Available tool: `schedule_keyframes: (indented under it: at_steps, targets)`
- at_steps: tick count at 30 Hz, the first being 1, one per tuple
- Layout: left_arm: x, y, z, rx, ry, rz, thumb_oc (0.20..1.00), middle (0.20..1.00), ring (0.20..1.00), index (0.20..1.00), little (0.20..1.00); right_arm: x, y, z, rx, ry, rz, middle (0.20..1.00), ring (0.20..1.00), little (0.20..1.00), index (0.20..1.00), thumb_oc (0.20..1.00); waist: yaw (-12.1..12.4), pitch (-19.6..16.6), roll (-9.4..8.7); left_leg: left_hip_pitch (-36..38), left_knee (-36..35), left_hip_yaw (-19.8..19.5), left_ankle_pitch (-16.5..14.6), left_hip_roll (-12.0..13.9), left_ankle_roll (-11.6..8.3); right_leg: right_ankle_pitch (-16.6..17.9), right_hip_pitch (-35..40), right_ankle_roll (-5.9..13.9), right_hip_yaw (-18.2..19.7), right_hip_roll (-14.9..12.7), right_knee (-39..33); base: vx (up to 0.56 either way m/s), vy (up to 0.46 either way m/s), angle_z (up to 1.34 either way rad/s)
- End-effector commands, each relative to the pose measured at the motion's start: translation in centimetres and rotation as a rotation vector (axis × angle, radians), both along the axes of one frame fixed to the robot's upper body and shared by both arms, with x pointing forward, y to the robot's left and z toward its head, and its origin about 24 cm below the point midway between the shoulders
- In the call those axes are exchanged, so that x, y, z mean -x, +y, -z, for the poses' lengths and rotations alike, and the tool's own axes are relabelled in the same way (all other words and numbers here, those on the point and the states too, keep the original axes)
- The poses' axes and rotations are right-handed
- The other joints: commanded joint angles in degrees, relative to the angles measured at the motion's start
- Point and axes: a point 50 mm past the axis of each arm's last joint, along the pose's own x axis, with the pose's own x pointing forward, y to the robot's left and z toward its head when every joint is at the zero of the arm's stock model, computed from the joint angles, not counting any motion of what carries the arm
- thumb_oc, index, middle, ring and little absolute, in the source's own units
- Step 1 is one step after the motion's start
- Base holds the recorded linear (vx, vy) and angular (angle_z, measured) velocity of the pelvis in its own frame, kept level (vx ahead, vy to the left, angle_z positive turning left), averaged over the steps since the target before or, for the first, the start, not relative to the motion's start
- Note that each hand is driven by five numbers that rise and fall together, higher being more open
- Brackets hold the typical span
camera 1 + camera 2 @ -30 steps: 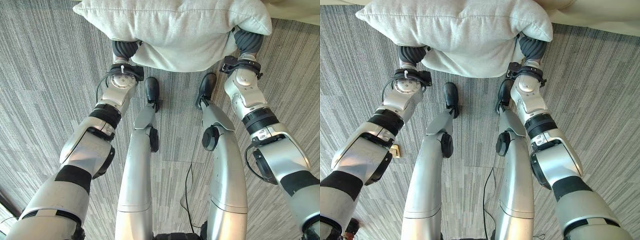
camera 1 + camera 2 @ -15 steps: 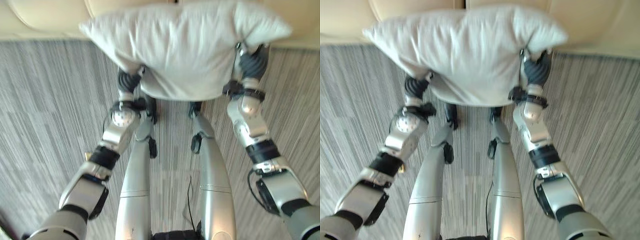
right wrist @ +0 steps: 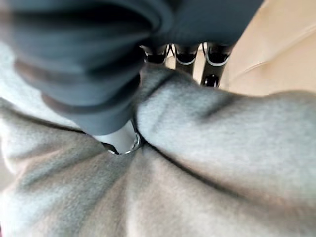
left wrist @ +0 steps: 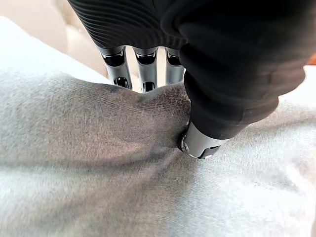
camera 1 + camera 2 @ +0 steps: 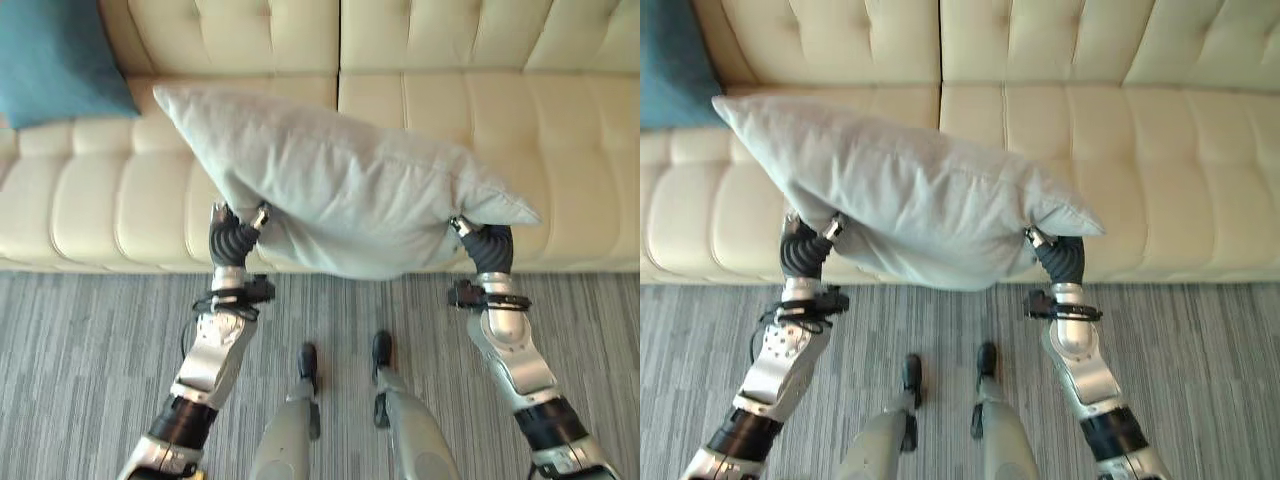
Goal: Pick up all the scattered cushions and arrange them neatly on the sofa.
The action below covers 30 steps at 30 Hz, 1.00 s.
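A large pale grey cushion (image 5: 340,190) hangs in the air in front of the cream sofa (image 5: 440,110), over its front edge. My left hand (image 5: 232,238) grips its lower left side and my right hand (image 5: 487,245) its lower right corner. In the left wrist view the thumb (image 4: 200,140) and fingers (image 4: 143,74) pinch a fold of the grey cloth (image 4: 98,163). The right wrist view shows the same pinch, thumb (image 3: 121,140) pressed into the cushion (image 3: 207,163). A teal cushion (image 5: 55,60) leans on the sofa's far left backrest.
The sofa seat (image 5: 1120,180) to the right of the held cushion is bare. Grey striped carpet (image 5: 90,360) runs along the sofa's front.
The camera has tilted up, so the sofa now shows. Both hands have lifted the grey cushion higher and forward, over the sofa's front edge.
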Motion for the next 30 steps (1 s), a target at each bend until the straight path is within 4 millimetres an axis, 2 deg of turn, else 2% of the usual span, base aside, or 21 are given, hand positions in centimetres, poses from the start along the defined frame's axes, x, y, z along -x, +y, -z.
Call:
schedule_keyframes:
  at_steps: [1, 3, 4, 5, 6, 7, 8, 9, 10, 11, 12, 14, 15, 16, 17, 19, 20, 22, 24, 29, 30]
  targets:
    - [1.1, -4.3, -3.8, -0.022, -0.232, 0.261, 0.200, 0.200, 0.200, 0.200, 0.200, 1.3, 2.7, -3.7, 0.067, -0.213, -0.165, 0.200, 0.200, 0.200, 0.200, 0.200, 0.22, -5.89, 1.00, 4.58, -1.98, -2.96, -2.91, 2.88, -5.62, -10.70, 5.13, 5.17, 0.53, -1.47, 2.83, 0.21, -0.218, 0.00]
    - [1.9, -3.6, -2.8, -0.029, -0.194, 0.248, 0.200, 0.200, 0.200, 0.200, 0.200, 2.1, 2.3, -3.2, 0.073, -0.198, -0.159, 0.200, 0.200, 0.200, 0.200, 0.200, 0.31, -7.52, 1.27, 8.11, -3.68, -2.73, -2.62, 3.90, -6.38, -11.59, 8.80, 4.62, 0.28, -0.39, 1.40, 0.19, -0.229, -0.04]
    - [2.3, -3.2, -2.2, -0.035, -0.173, 0.242, 0.200, 0.200, 0.200, 0.200, 0.200, 2.4, 2.2, -2.9, 0.068, -0.184, -0.165, 0.200, 0.200, 0.200, 0.200, 0.200, 0.35, -7.62, 1.12, 8.73, -1.71, -2.59, -3.90, 4.26, -6.47, -12.65, 10.43, 3.92, 0.66, 0.15, 1.52, 0.11, -0.189, -0.03]
    - [2.5, -3.0, -1.9, -0.035, -0.162, 0.238, 0.200, 0.200, 0.200, 0.200, 0.200, 2.5, 2.3, -2.6, 0.065, -0.173, -0.178, 0.200, 0.200, 0.200, 0.200, 0.200, 0.49, -7.12, 0.76, 8.31, 1.56, -2.44, -5.35, 4.33, -6.45, -13.19, 11.52, 3.39, 0.91, 0.20, 1.78, 0.11, -0.273, 0.02]
    - [2.7, -2.5, -1.8, -0.039, -0.157, 0.223, 0.200, 0.200, 0.200, 0.200, 0.200, 2.6, 2.3, -2.3, 0.058, -0.156, -0.193, 0.200, 0.200, 0.200, 0.200, 0.200, 1.31, -5.11, -0.10, 5.98, 12.87, -3.21, -4.86, 3.24, -6.50, -14.15, 13.20, 2.11, 1.61, 0.16, 2.56, 0.05, -0.168, 0.01]
    - [2.7, -2.5, -1.8, -0.040, -0.157, 0.223, 0.200, 0.200, 0.200, 0.200, 0.200, 2.6, 2.3, -2.3, 0.058, -0.156, -0.194, 0.200, 0.200, 0.200, 0.200, 0.200, 1.21, -4.96, -0.01, 5.57, 13.84, -3.36, -5.33, 3.29, -6.49, -14.22, 13.26, 2.11, 1.51, 0.23, 2.64, 0.08, -0.210, 0.01]
    - [2.8, -2.2, -1.3, -0.021, -0.136, 0.205, 0.200, 0.200, 0.200, 0.200, 0.200, 2.7, 2.2, -2.1, 0.061, -0.141, -0.203, 0.200, 0.200, 0.200, 0.200, 0.200, 2.10, -3.53, -0.95, 1.85, 23.76, -4.88, -3.00, 1.39, -6.43, -14.89, 15.11, 1.11, 1.77, -0.27, 2.64, 0.04, -0.080, 0.00]
    - [2.8, -2.2, -1.3, -0.021, -0.136, 0.205, 0.200, 0.200, 0.200, 0.200, 0.200, 2.7, 2.2, -2.1, 0.061, -0.141, -0.204, 0.200, 0.200, 0.200, 0.200, 0.200, 1.87, -3.53, -0.72, 1.27, 24.73, -5.20, -3.40, 1.47, -6.41, -14.93, 15.12, 1.12, 1.50, -0.11, 2.63, 0.09, -0.125, -0.08]
    - [2.8, -2.0, -1.1, -0.013, -0.126, 0.189, 0.200, 0.200, 0.200, 0.200, 0.200, 2.6, 2.1, -1.9, 0.058, -0.132, -0.203, 0.200, 0.200, 0.200, 0.200, 0.200, 2.50, -2.82, -1.15, -1.30, 29.12, -6.27, -2.13, 0.11, -6.39, -15.24, 15.92, 0.84, 1.60, -0.45, 2.69, 0.13, -0.106, -0.14]
    - [2.8, -1.9, -1.1, -0.002, -0.124, 0.177, 0.200, 0.200, 0.200, 0.200, 0.200, 2.6, 2.0, -1.8, 0.059, -0.122, -0.197, 0.200, 0.200, 0.200, 0.200, 0.200, 3.48, -2.63, -1.77, -6.36, 29.95, -6.13, -3.74, -1.84, -5.23, -16.00, 17.47, 0.76, 2.37, -0.75, 2.06, 0.24, -0.130, -0.21]
    - [2.9, -1.7, -0.8, -0.006, -0.112, 0.169, 0.200, 0.200, 0.200, 0.200, 0.200, 2.6, 2.0, -1.7, 0.057, -0.117, -0.195, 0.200, 0.200, 0.200, 0.200, 0.200, 4.21, -3.43, -1.96, -8.55, 27.95, -5.35, -5.46, -2.04, -4.23, -16.67, 18.46, 0.86, 2.80, -0.66, 1.04, 0.31, -0.088, -0.02]
    - [3.0, -1.7, -0.6, -0.014, -0.097, 0.165, 0.200, 0.200, 0.200, 0.200, 0.200, 2.5, 1.9, -1.6, 0.061, -0.112, -0.191, 0.200, 0.200, 0.200, 0.200, 0.200, 4.91, -3.78, -1.96, -10.07, 24.09, -4.64, -5.28, -2.10, -3.76, -17.10, 19.21, 0.94, 3.12, -0.52, 0.48, 0.23, -0.003, -0.04]
    - [3.1, -1.6, -0.4, -0.026, -0.090, 0.162, 0.200, 0.200, 0.200, 0.200, 0.200, 2.5, 1.9, -1.6, 0.059, -0.109, -0.188, 0.200, 0.200, 0.200, 0.200, 0.200, 5.64, -4.34, -1.52, -10.53, 18.22, -4.41, -3.11, -1.68, -3.78, -17.70, 20.18, 0.97, 3.27, 0.26, -0.10, 0.37, 0.043, -0.14]
    - [2.9, -1.3, -0.4, -0.045, -0.087, 0.145, 0.200, 0.200, 0.200, 0.200, 0.200, 2.2, 1.7, -1.6, 0.058, -0.103, -0.170, 0.200, 0.200, 0.200, 0.200, 0.200, 6.53, -5.24, -0.51, -11.43, 7.53, -3.15, 1.28, 0.01, -4.79, -18.82, 21.85, 1.18, 3.11, 1.57, -1.04, 0.36, 0.039, -0.03]
    - [2.9, -1.3, -0.4, -0.046, -0.086, 0.145, 0.200, 0.200, 0.200, 0.200, 0.200, 2.2, 1.7, -1.6, 0.058, -0.103, -0.170, 0.200, 0.200, 0.200, 0.200, 0.200, 6.67, -5.18, -0.82, -10.62, 6.19, -2.85, 1.97, -0.14, -4.81, -18.86, 21.96, 1.18, 3.27, 1.29, -1.07, 0.36, 0.044, -0.06]
    - [2.8, -0.8, -0.7, -0.055, -0.099, 0.113, 0.200, 0.200, 0.200, 0.200, 0.200, 1.9, 1.6, -1.8, 0.048, -0.115, -0.139, 0.200, 0.200, 0.200, 0.200, 0.200, 7.93, -5.99, -0.63, -12.36, -2.12, -1.17, 3.83, 1.19, -5.34, -20.21, 24.97, 1.52, 4.01, 1.90, -1.30, 0.36, 0.055, -0.06]
    - [2.8, -0.8, -0.7, -0.055, -0.098, 0.113, 0.200, 0.200, 0.200, 0.200, 0.200, 1.9, 1.6, -1.8, 0.048, -0.115, -0.139, 0.200, 0.200, 0.200, 0.200, 0.200, 8.01, -5.95, -0.72, -12.17, -2.35, -1.05, 3.92, 1.17, -5.34, -20.24, 25.00, 1.53, 4.10, 1.81, -1.29, 0.54, 0.121, -0.27]
    - [3.2, -0.5, -0.5, -0.051, -0.091, 0.105, 0.200, 0.200, 0.200, 0.200, 0.200, 2.2, 2.0, -1.7, 0.056, -0.110, -0.159, 0.200, 0.200, 0.200, 0.200, 0.200, 8.19, -7.63, 0.10, -9.76, -4.15, -1.21, 7.30, 1.66, -5.12, -21.48, 27.63, 2.16, 5.48, 1.93, -1.92, 0.53, 0.155, -0.50]
    - [3.4, -0.4, -0.1, -0.063, -0.071, 0.109, 0.200, 0.200, 0.200, 0.200, 0.200, 2.3, 2.4, -1.4, 0.054, -0.099, -0.170, 0.200, 0.200, 0.200, 0.200, 0.200, 8.23, -8.55, -0.64, -8.69, -3.24, -1.45, 8.59, 1.03, -4.53, -22.00, 28.06, 2.75, 6.22, 0.66, -1.38, 0.35, 0.115, -0.53]
    - [3.7, 0.2, 0.4, -0.104, -0.039, 0.112, 0.200, 0.200, 0.200, 0.200, 0.200, 2.3, 3.0, -1.4, 0.061, -0.095, -0.188, 0.200, 0.200, 0.200, 0.200, 0.200, 8.72, -10.05, -2.87, -7.34, -1.66, -0.05, 6.13, -0.47, -2.61, -21.28, 26.37, 4.67, 7.06, -2.14, 2.57, 0.31, 0.131, -0.07]
    - [3.7, 0.4, 0.5, -0.118, -0.032, 0.112, 0.200, 0.200, 0.200, 0.200, 0.200, 2.3, 3.0, -1.3, 0.068, -0.094, -0.187, 0.200, 0.200, 0.200, 0.200, 0.200, 8.56, -10.42, -3.64, -6.18, -1.45, 0.35, 4.32, -1.55, -1.35, -18.96, 24.62, 6.03, 7.30, -3.01, 6.72, 0.32, 0.161, 0.20]
